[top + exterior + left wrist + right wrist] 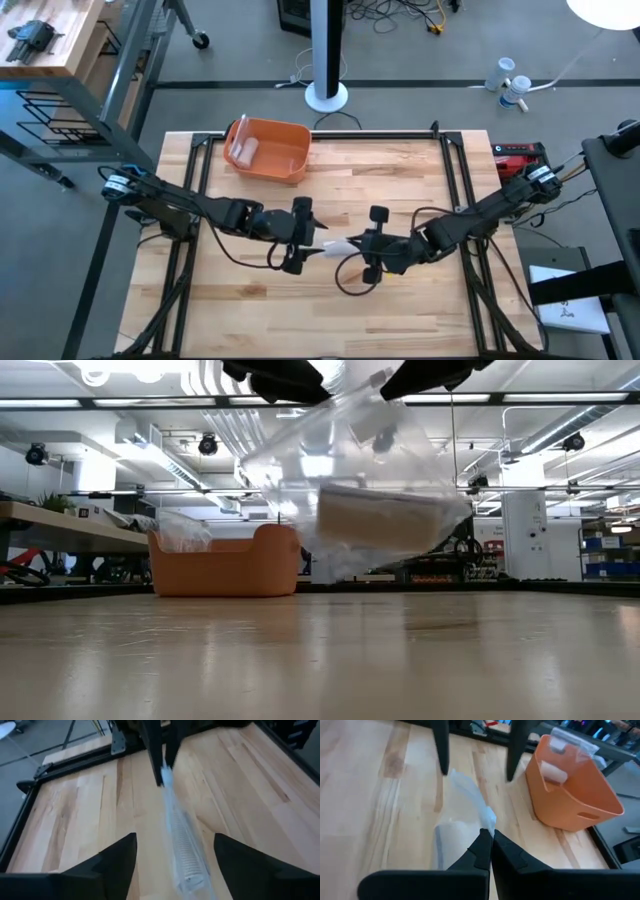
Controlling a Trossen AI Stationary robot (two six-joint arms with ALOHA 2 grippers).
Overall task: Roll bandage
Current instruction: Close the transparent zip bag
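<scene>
A clear plastic bag (pixel 360 480) with a beige bandage roll (pixel 385 520) inside hangs above the middle of the wooden table (pixel 400 180). My right gripper (pixel 491 836) is shut on the bag, coming from the table's right. My left gripper (pixel 175 837) faces it from the left and is wide open. Its two fingers stand on either side of the bag (pixel 182 845), apart from it. In the high view the bag (pixel 335 245) shows as a pale strip between the two grippers. My right gripper pinches the bag's thin edge (pixel 487 817) between its two shut fingers, coming about level from the table's right. The bag stretches away from the fingers toward my left gripper. The low view shows it lifted clear of the table, with the roll in its lower part.
An orange bin (pixel 268 150) stands at the table's far left with another bagged roll (pixel 555 770) in it. Black frame rails (pixel 455 160) run along the table's sides. A red tool (pixel 520 152) lies beyond the far right corner. Bare wood lies near and far of the grippers.
</scene>
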